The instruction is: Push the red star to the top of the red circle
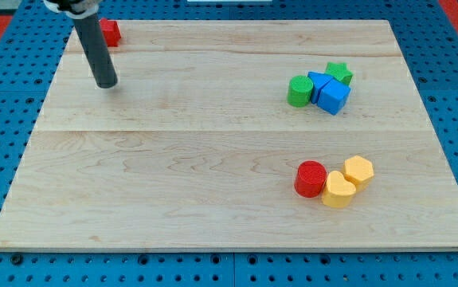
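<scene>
One red star [111, 32] sat at the board's top left corner, half hidden behind my tip [107, 82], which held nothing, far from the red circle [311, 178] near the bottom right.

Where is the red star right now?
The red star sits at the board's top-left corner in the camera view, partly hidden behind the rod, just up and right of my tip, far from the red circle.

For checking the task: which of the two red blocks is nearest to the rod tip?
The red star at the view's top left, partly hidden behind the rod near my tip. The red circle lies far off, lower right.
</scene>
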